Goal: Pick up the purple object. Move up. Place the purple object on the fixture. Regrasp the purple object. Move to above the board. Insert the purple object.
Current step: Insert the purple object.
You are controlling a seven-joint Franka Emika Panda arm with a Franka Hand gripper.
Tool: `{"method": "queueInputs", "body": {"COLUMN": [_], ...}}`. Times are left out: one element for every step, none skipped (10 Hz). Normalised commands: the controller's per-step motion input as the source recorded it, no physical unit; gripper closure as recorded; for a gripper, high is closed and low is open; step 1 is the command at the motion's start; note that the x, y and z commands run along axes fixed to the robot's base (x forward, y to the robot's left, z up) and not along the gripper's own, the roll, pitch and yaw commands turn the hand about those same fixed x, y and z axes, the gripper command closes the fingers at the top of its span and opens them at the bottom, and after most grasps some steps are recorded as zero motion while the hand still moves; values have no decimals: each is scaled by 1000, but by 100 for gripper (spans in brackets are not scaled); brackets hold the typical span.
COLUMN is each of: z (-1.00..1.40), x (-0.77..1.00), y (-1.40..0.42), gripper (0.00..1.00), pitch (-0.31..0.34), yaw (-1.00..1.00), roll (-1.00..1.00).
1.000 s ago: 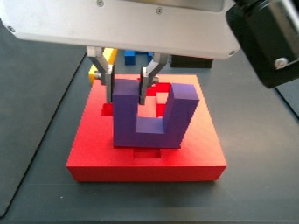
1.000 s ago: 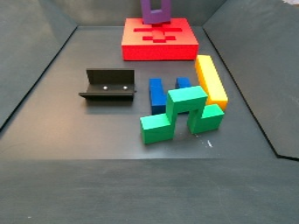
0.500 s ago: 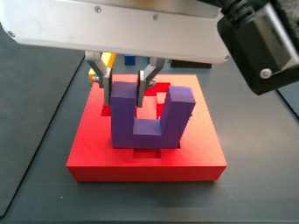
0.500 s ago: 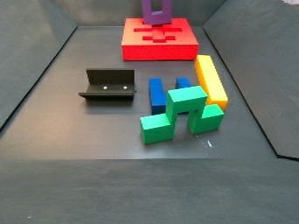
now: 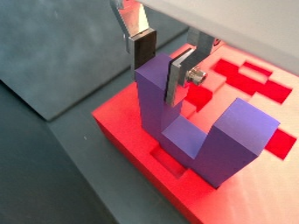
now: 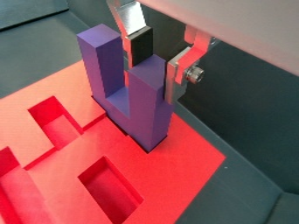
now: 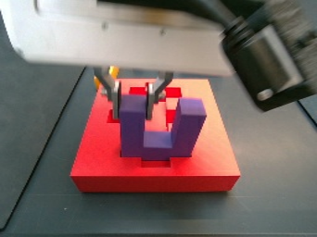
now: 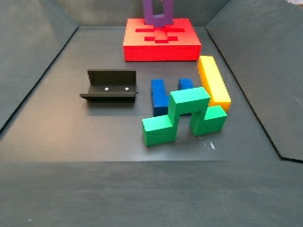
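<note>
The purple object stands upright on the red board, prongs up, its base sunk in a cutout near the board's front edge. It also shows in both wrist views and at the far end of a side view. My gripper comes down from above and is shut on the top of one prong, one finger on each side. The other prong is free. The black fixture stands on the floor, left of the middle, with nothing on it.
Between the board and the near edge lie a blue block, a green bridge-shaped block and a long yellow bar. Further cutouts show in the board beside the purple object. Dark walls bound the floor.
The gripper has moved down with the purple object, whose prongs now stand lower over the board. The arm is blurred by motion in a side view.
</note>
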Motion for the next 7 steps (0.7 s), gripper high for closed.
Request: {"method": "queueInputs", "body": {"z": [-320,-143,-163,-460,-774,-877,-940], "x": [0,0,-40,-51,-31,0,0], "y": [0,0,0,0,0,0,0], "gripper": [100,100,100,100,100,100,100], "pitch": [-419,-229,-170,-150,-154,-124,-133], "yaw": [0,0,0,0,0,0,0], "roll": [-200,-97,-4,109,199,160,100]}}
